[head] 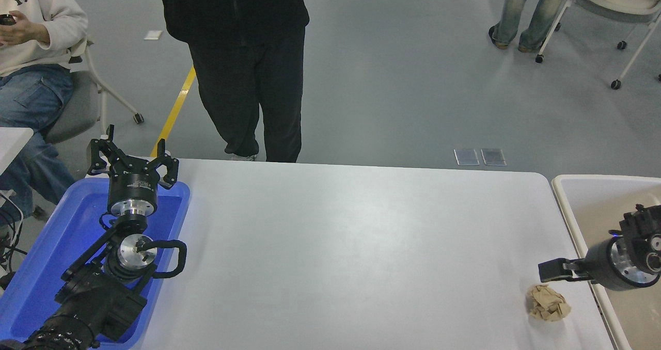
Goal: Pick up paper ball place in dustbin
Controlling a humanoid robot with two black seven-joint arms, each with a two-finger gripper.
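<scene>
Paper ball [548,302] lies on the white table [351,247], near its right edge — just beside the dustbin [594,195], which stands off that same edge with its cream rim alongside the table. Ball is free, nothing touching it.

Right gripper [550,270] reaches in over the dustbin's rim, pointing toward the table, fingertips just above and beside the ball, apart from it. Seen side-on; cannot tell how wide the fingers stand.

Left gripper [132,160] is parked well apart from the dustbin, over the blue tray [41,267] at the table's far-left end — fingers spread wide, holding nothing.

A person in black [242,56] stands at the table's far side.
</scene>
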